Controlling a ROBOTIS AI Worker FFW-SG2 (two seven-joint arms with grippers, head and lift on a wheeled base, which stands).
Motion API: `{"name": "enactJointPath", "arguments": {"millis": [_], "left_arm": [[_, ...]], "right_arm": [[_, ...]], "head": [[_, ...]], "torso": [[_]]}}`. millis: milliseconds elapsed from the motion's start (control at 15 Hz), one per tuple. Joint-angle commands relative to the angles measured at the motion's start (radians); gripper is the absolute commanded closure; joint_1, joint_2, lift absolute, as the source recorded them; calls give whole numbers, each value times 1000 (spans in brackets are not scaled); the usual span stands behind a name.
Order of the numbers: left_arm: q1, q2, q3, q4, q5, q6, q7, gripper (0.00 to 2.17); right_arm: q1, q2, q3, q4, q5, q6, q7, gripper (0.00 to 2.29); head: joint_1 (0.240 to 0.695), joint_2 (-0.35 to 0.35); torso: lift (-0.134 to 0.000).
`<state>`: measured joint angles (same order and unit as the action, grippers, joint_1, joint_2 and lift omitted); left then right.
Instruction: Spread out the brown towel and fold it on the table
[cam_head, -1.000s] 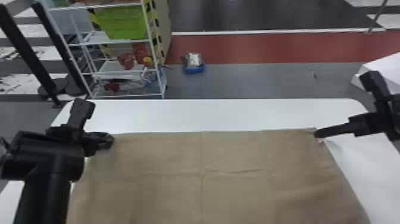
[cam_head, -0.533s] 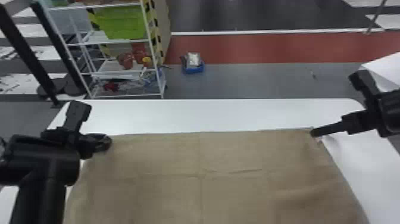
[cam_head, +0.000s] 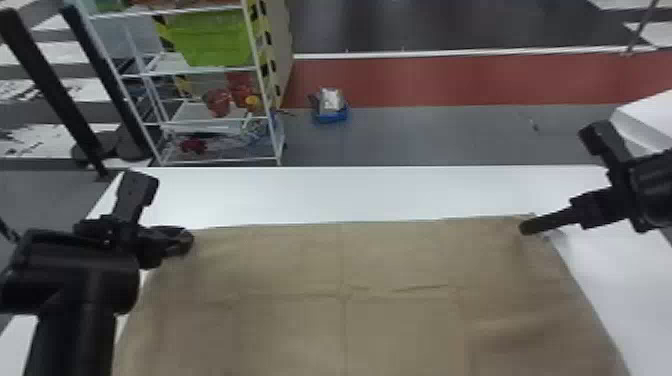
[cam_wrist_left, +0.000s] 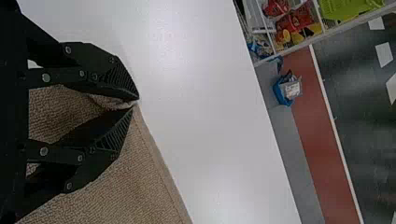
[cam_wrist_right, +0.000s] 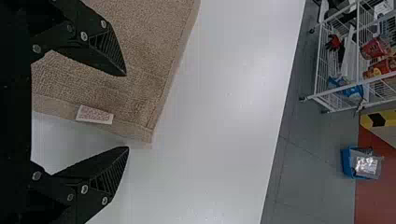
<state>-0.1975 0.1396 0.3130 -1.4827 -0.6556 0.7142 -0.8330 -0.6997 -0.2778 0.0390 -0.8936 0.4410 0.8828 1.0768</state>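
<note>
Blue bin (cam_head: 332, 118): holding a pale packet (cam_head: 331, 100), upper middle.
Green bin (cam_head: 215, 42): sitting on the rack (cam_head: 202, 73), upper left.
Brown towel (cam_head: 400, 330): lying flat, lower middle.
Left gripper (cam_head: 187, 242): pinching one corner.
Right gripper (cam_head: 528, 227): gaping around another.

Left gripper (cam_head: 186, 242) seemingly pinched; right (cam_head: 531, 226) splayed

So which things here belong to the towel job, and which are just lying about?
For the job:
brown towel
white table
left end effector, gripping the towel
right end effector, open

Just lying about:
white rack
green bin
blue container on the floor
</note>
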Motion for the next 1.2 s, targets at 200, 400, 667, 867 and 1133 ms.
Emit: {"name": "enactJointPath", "arguments": {"millis": [200, 400, 667, 867, 1133], "left_arm": [[3, 0, -3, -2, -1, 0, -12, 812], [4, 0, -2, -13, -6, 0, -34, 812], [7, 0, 0, -21, -9, -3, -41, 812], [6, 2, 0, -21, -9, -6, -43, 812], [6, 3, 26, -22, -2, -37, -38, 812]], "right_arm": [[2, -4, -8, 1, -7, -21, 0, 589], [2, -8, -10, 1, -8, -37, -6, 589], [0, -11, -10, 4, -1, -43, -21, 839], [0, -11, -24, 7, 2, -55, -21, 930], [5, -18, -73, -7, -15, -67, -15, 998]], "head": [[695, 91], [695, 88], [695, 81], [695, 76], [695, 73]], "torso": [[-124], [-124], [-124], [-124], [-124]]}}
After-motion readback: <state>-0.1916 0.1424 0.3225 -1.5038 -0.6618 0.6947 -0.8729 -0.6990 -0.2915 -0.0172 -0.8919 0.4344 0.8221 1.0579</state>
